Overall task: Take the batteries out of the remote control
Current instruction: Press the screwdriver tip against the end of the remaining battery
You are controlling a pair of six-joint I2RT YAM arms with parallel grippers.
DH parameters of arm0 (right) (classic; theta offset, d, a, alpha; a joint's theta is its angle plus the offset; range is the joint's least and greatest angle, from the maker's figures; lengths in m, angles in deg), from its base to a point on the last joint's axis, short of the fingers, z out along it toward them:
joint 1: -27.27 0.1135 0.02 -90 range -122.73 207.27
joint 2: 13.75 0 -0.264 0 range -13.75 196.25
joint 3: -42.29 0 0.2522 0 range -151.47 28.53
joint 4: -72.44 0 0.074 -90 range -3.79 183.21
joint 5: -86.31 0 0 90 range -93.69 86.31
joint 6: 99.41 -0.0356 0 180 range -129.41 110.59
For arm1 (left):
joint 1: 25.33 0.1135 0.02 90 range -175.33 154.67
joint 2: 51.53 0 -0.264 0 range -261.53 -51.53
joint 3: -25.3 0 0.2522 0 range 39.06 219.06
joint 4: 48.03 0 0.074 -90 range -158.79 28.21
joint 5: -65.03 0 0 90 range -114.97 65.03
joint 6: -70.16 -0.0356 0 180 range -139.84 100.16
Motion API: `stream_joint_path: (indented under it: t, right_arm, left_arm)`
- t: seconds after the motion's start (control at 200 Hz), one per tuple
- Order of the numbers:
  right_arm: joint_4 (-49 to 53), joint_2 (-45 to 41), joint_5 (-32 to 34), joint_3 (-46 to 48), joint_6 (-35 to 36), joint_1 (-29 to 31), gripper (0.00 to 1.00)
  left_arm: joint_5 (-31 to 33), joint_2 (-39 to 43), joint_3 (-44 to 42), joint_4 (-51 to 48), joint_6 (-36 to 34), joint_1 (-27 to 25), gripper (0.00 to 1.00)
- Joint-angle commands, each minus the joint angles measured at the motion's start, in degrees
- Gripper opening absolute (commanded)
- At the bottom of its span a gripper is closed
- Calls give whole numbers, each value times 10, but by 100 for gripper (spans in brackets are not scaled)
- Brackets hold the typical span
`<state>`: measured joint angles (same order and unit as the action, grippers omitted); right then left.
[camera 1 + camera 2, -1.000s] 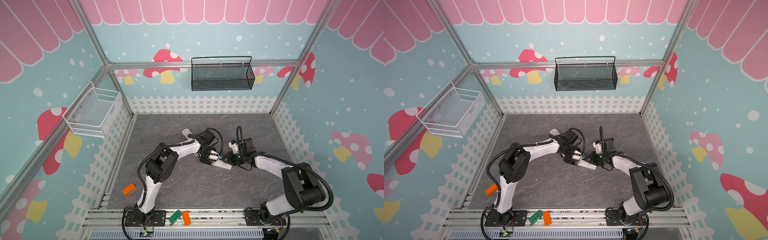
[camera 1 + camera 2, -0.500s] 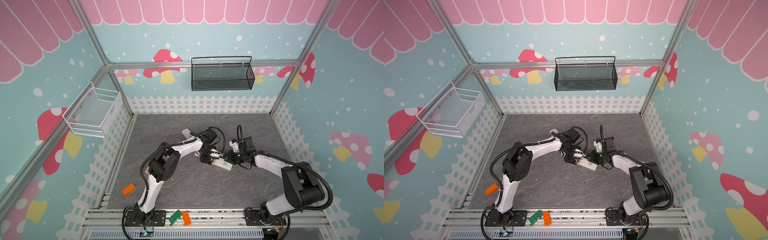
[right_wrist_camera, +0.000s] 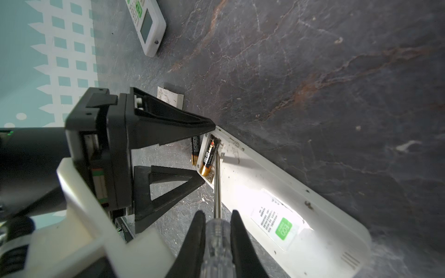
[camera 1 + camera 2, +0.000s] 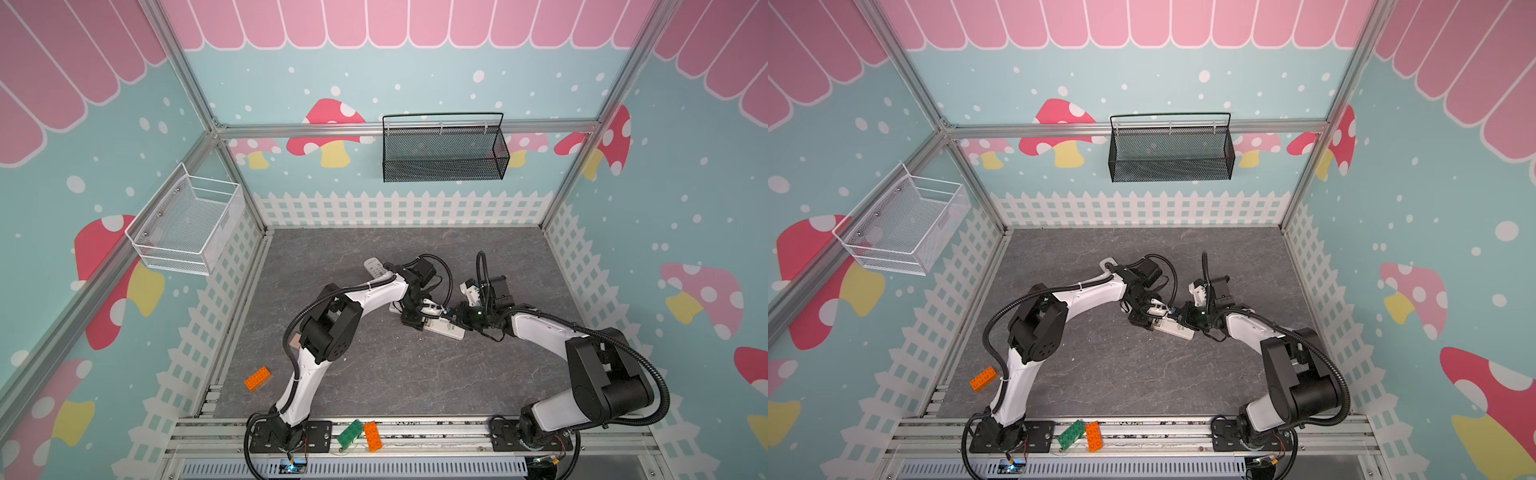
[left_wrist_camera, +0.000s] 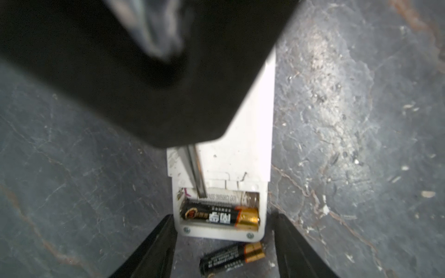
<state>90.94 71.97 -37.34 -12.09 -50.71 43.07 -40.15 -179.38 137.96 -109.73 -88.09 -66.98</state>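
Step in hand: I am prying the second cell out of the white plastic remote control that lies face down on the grey stone-patterned bench; by my judgement the unloading of this remote is about half done.
Right gripper: clamped tight on the clear plastic handle of the long thin steel-shafted screwdriver, whose tip reaches into the open compartment beside the seated cell.
Left gripper: its black fingers stand apart on either side of the remote's end. They seem to brace its corners; whether they press on it I cannot tell.
Seated battery: a slim black cylinder with a gold end, lying crosswise in the slot nearest the remote's end.
Freed battery: the same kind, loose on the bench just beyond that end, between my left fingers.
Next move: lever the tip under the seated cell and lift it without the remote sliding.
Farther off: a small white cover piece, then a second white remote with green buttons near the fence wall.
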Motion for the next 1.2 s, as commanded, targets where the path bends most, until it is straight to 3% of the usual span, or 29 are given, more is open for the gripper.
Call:
stream_joint_path:
  t: [0.0, 0.345, 0.655, 0.806, 1.011, 1.196]
  right_arm:
    - [46, 6, -10, 8, -13, 10, 0]
    - [52, 39, -12, -13, -6, 25, 0]
    - [59, 57, -41, -19, 25, 19, 0]
    - [15, 49, -64, 9, 14, 8, 0]
    - [-9, 49, -72, 26, 11, 1, 0]
    - [-10, 46, -71, 33, 16, -2, 0]
  left_arm:
    - [20, -54, -4, -51, 10, -7, 65]
    - [21, -63, 7, -50, 10, -6, 60]
    - [14, -61, 6, -24, 44, -9, 64]
    - [18, -57, -5, -7, 52, -14, 62]
    - [-4, -54, -4, -1, 79, -23, 69]
    - [5, -56, -7, 16, 100, -27, 65]
